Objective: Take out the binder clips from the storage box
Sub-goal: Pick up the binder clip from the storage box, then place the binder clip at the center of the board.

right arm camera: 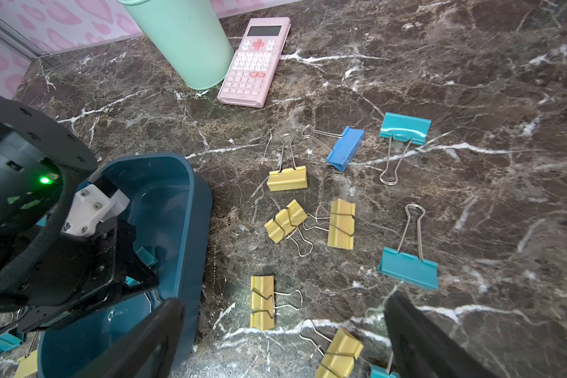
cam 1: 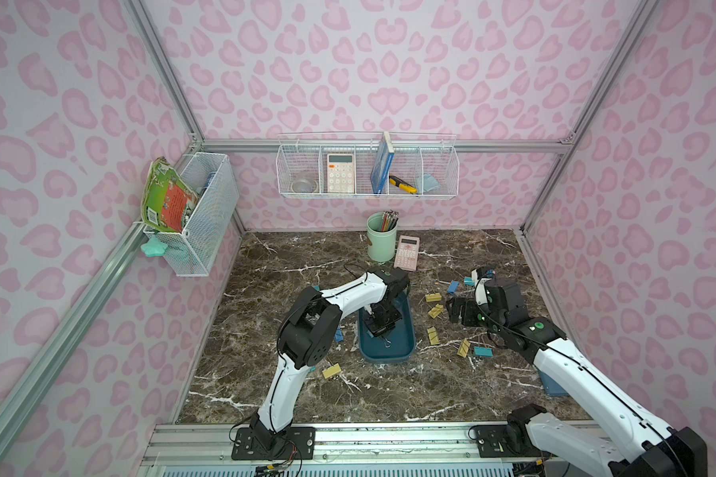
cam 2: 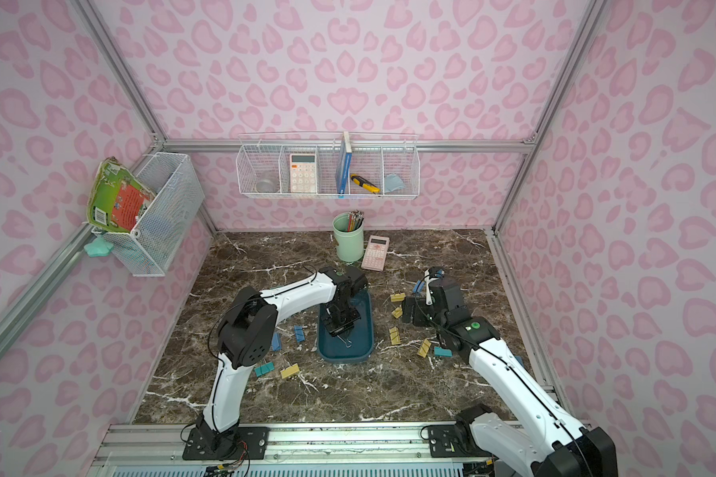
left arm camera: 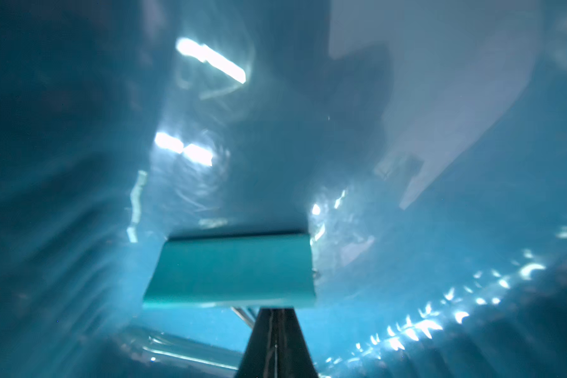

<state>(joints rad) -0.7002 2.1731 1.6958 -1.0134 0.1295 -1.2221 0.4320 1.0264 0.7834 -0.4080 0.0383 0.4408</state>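
One storage box [cam 1: 404,347], long axis near-to-far; left end effector [cam 1: 383,332] clenched inside, right end effector [cam 1: 452,310] apart.

The surface [right arm camera: 472,81] looks like polished dark stone, brown with white veins. The box [right arm camera: 190,203] is glossy teal plastic (lamp glare streaks its inside). The clips [right arm camera: 408,268] have smooth painted bodies and shiny bare wire handles. The mint cup [right arm camera: 184,42] looks matt, the pink calculator [right arm camera: 252,65] is smooth plastic, and the wall baskets [cam 1: 368,195] are white coated wire.
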